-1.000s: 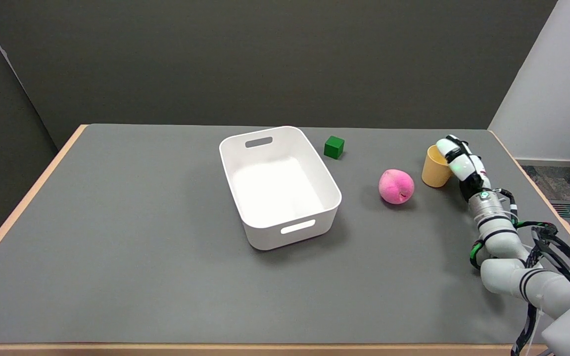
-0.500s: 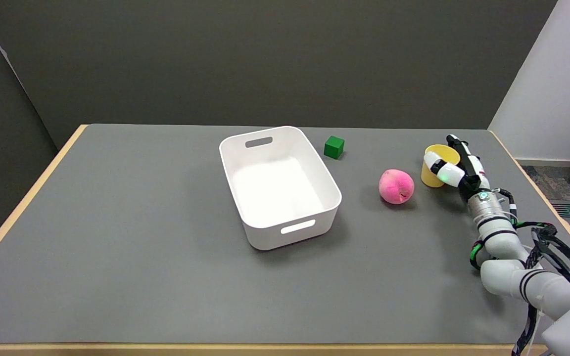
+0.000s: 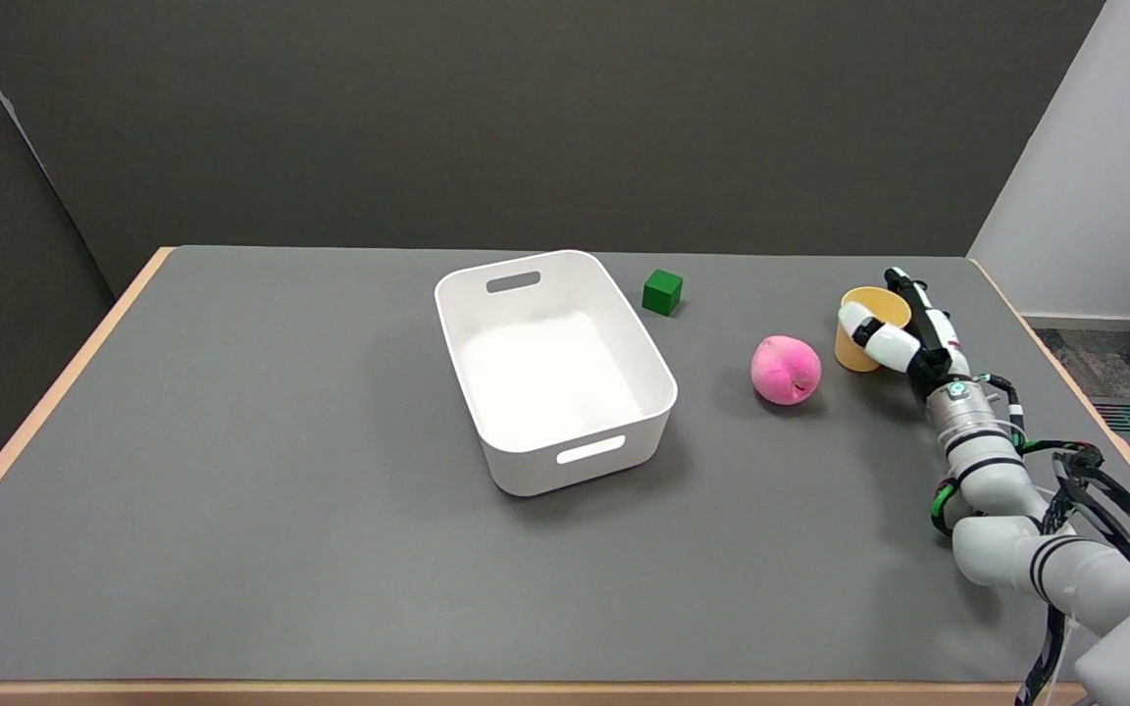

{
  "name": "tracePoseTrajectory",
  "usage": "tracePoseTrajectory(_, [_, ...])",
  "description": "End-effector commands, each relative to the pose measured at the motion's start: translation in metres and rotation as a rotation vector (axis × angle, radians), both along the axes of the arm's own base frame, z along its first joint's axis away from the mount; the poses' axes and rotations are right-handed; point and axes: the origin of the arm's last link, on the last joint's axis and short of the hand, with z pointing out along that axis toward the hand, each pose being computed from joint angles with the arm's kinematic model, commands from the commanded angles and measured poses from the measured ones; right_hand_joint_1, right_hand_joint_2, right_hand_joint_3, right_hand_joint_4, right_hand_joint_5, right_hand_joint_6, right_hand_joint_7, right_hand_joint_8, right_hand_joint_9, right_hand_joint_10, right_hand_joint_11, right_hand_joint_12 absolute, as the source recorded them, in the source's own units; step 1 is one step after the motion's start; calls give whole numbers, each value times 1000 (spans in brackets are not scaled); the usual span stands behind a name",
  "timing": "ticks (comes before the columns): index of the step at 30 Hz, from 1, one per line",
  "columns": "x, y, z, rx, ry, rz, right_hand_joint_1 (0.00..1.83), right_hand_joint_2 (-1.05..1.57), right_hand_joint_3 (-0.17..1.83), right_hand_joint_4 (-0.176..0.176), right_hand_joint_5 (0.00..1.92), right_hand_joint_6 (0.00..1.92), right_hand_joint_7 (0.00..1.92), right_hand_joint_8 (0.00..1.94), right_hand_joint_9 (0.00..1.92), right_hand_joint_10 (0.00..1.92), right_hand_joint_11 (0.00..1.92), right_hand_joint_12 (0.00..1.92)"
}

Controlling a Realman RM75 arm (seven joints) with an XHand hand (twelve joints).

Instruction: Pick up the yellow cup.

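The yellow cup stands upright on the grey table at the far right, open end up. My right hand grips it from the right side: one white finger crosses the cup's front wall and the others reach along its far side by the rim. The cup's base still looks to be on the table. The white arm comes in from the lower right corner.
A pink peach-like toy lies just left of the cup. A small green cube sits further back. A white bin with handle slots stands mid-table. The table's right edge runs close behind my hand.
My hand, beside the cup's right side a second ago, has closed around it, one finger swinging across its front. The cup has barely shifted.
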Motion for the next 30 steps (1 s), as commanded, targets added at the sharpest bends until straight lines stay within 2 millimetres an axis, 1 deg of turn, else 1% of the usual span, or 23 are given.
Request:
tracePoseTrajectory(1, [0, 2, 0, 0, 0, 5, 763, 583, 1000, -30, 10, 195, 3, 112, -1, 175, -1, 533])
tracePoseTrajectory(9, [-2, 6, 0, -1, 0, 12, 641, 568, 991, -39, 11, 188, -1, 128, -1, 175, -1, 536])
tracePoseTrajectory(12, [-3, 8, 0, 0, 2, 8, 544, 555, 967, -37, -1, 210, -1, 110, -1, 182, -1, 514])
tracePoseTrajectory(17, [-3, 8, 0, 14, 22, -6, 477, 532, 954, -42, -1, 205, -1, 106, -1, 182, -1, 519])
tracePoseTrajectory(18, [-3, 7, 0, 19, 28, -10, 480, 528, 954, -43, 1, 196, 0, 101, -1, 176, -1, 519])
tracePoseTrajectory(20, [-3, 7, -1, 29, 36, -18, 558, 511, 961, -44, 26, 105, 15, 61, -1, 106, -1, 515])
tracePoseTrajectory(22, [-3, 6, -2, 39, 43, -24, 562, 516, 962, -43, 33, 82, 22, 36, -1, 82, -1, 503])
tracePoseTrajectory(24, [-3, 5, -3, 44, 46, -32, 578, 518, 951, -47, 25, 86, -1, 47, -1, 95, -1, 493])
tracePoseTrajectory(26, [-3, 4, -4, 51, 51, -37, 538, 515, 936, -51, 2, 112, -1, 15, -1, 104, -1, 483])
tracePoseTrajectory(30, [-4, 4, -4, 56, 52, -45, 648, 532, 943, -64, -1, 71, -1, 4, -1, 64, -1, 469])
